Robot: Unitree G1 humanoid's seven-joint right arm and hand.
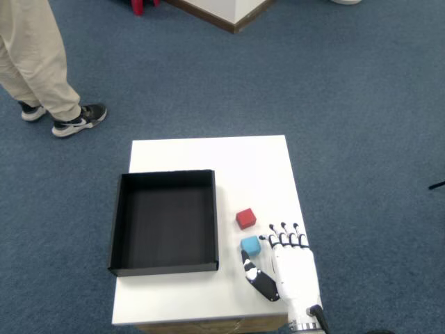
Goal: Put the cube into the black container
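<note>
Starting at the far left, a person's legs (pixel 35 66) in beige trousers stand on the blue carpet (pixel 348 104). On the white bench (pixel 208 153), the black container (pixel 165 220) sits at the left, empty. Right of it lies a red cube (pixel 245 218), and just nearer, a blue cube (pixel 251 245). The right hand (pixel 290 261) rests at the near right corner, fingers apart, thumb (pixel 259 280) reaching under the blue cube; it seems to touch the cube without gripping, though contact is hard to judge.
</note>
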